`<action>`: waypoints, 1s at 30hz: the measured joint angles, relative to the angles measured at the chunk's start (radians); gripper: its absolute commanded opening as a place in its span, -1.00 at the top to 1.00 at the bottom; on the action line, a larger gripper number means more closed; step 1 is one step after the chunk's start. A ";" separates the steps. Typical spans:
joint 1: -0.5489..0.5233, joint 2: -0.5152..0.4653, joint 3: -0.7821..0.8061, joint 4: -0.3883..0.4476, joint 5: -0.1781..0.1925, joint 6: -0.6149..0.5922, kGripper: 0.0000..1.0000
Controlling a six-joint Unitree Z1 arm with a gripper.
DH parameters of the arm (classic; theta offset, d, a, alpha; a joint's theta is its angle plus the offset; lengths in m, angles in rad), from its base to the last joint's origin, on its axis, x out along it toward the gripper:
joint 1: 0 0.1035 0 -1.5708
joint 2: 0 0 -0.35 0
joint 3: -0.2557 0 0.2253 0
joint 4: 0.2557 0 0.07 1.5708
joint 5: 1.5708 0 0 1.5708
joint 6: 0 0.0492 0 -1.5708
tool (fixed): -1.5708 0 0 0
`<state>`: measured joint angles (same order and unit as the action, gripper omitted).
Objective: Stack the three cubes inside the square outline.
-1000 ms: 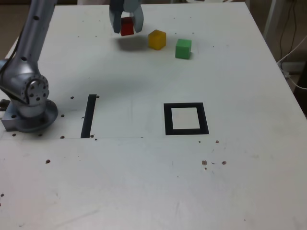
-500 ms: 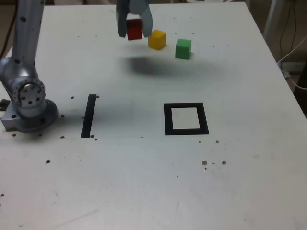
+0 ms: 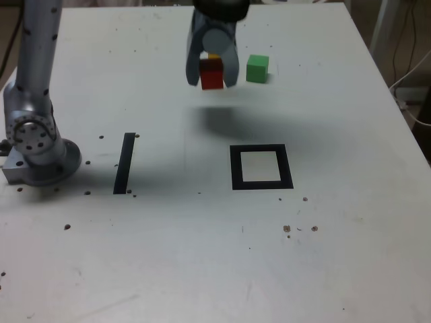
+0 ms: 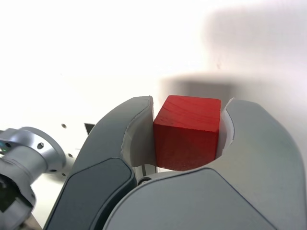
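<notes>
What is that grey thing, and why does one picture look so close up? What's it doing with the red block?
The grey thing is a robot arm bolted to a white table. At its end is a tool, like a two-fingered claw.

One picture comes from a camera standing off to the side, so you see the whole table. The close-up comes from a little camera on the arm's wrist, looking right down at the claw.

The tool is squeezed shut on the red cube, holding it up in the air; you can see its shadow on the table below. The green cube sits on the table. The yellow cube is mostly hidden behind the tool.

Nearer the camera are a black square outline with nothing in it yet, and a straight black strip.
</notes>
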<state>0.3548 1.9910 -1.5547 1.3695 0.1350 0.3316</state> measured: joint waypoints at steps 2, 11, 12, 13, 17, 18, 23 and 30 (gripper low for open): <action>-0.026 0.000 0.010 -0.001 -0.008 -0.012 0.40; -0.180 -0.001 0.056 -0.009 -0.079 -0.097 0.40; -0.200 -0.001 0.060 -0.011 -0.088 -0.108 0.40; -0.217 -0.001 0.062 -0.013 -0.095 -0.118 0.40; -0.278 -0.001 0.060 -0.025 -0.119 -0.153 0.40; -0.291 0.000 0.054 -0.029 -0.126 -0.160 0.40; -0.312 0.026 0.022 -0.040 -0.141 -0.172 0.40; -0.320 0.087 -0.027 -0.044 -0.160 -0.180 0.40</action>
<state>0.0346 2.0782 -1.5820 1.3253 -0.0255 0.1521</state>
